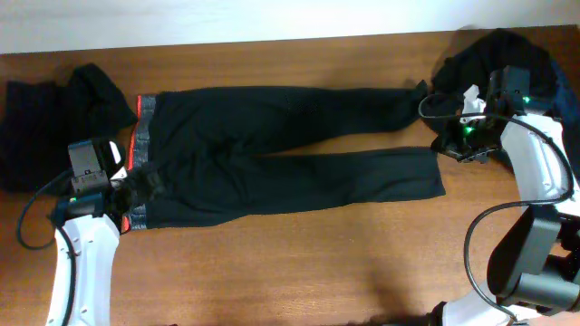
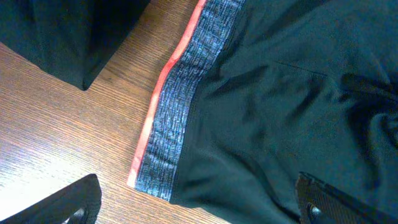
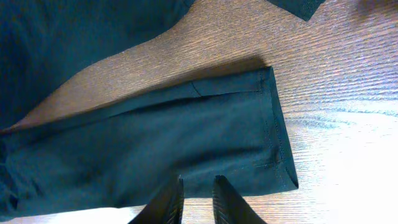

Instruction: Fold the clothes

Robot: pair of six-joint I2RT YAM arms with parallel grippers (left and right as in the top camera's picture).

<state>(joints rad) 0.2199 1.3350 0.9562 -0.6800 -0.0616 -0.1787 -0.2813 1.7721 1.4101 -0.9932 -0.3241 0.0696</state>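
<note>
Black long trousers [image 1: 272, 154] lie flat across the wooden table, their red-and-grey waistband [image 1: 138, 154] to the left and both legs stretching right. In the left wrist view the waistband [image 2: 180, 106] runs diagonally. My left gripper [image 1: 136, 186] hovers wide open over the waistband's near corner [image 2: 199, 202], with nothing between its fingers. My right gripper [image 1: 458, 145] is at the leg ends. In the right wrist view its fingers [image 3: 198, 186] stand slightly apart at the edge of one leg's cuff [image 3: 273, 143], and no fabric is pinched between them.
A heap of dark clothes [image 1: 45, 118] lies at the left end of the table, its edge close to the waistband [image 2: 62, 31]. Another dark pile [image 1: 507, 54] sits at the back right behind the right arm. Bare wood [image 1: 317, 263] stretches along the front.
</note>
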